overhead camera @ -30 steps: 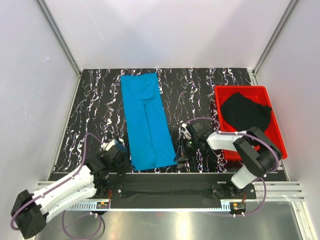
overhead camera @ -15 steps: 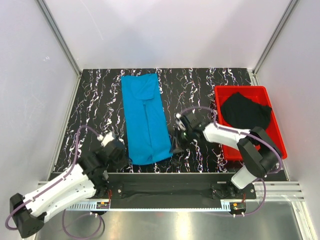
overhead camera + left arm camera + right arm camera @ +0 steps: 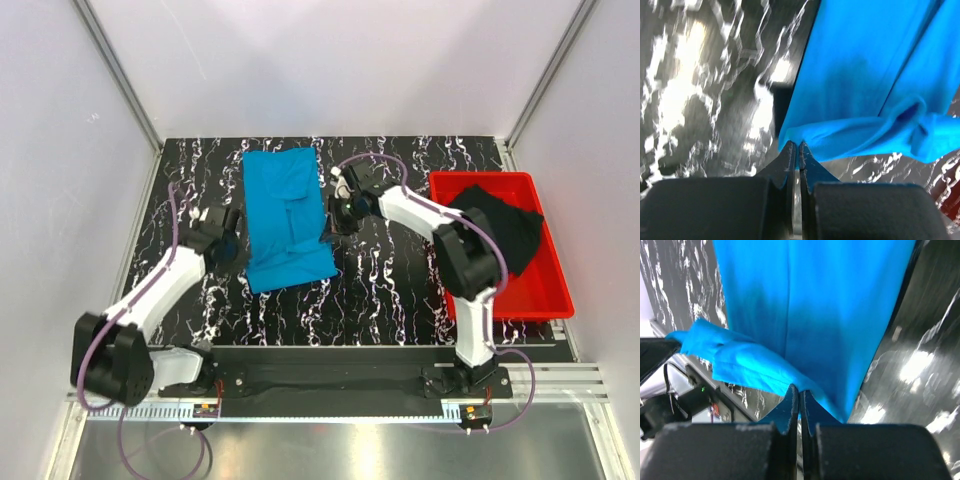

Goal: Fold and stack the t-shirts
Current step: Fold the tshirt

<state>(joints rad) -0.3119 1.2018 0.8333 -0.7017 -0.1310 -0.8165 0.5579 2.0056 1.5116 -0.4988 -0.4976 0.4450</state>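
The sky-blue t-shirt (image 3: 285, 190) lies as a long narrow strip on the black marbled table, its near end raised and bunched. My left gripper (image 3: 237, 247) is shut on that end's left corner, and in the left wrist view the cloth (image 3: 865, 75) runs pinched into the jaws of that gripper (image 3: 799, 146). My right gripper (image 3: 331, 222) is shut on the right corner. In the right wrist view the blue cloth (image 3: 830, 300) sags from the closed right gripper (image 3: 800, 390). The black t-shirt (image 3: 497, 225) sits crumpled in the red tray.
The red tray (image 3: 560, 292) stands at the table's right side. White walls with metal frame posts close in the left, right and far sides. The arms' mounting rail (image 3: 330, 375) runs along the near edge.
Both grippers have moved from the near edge toward the far side, carrying the blue shirt's near hem up and over the rest of it. The shirt's footprint is shorter now.
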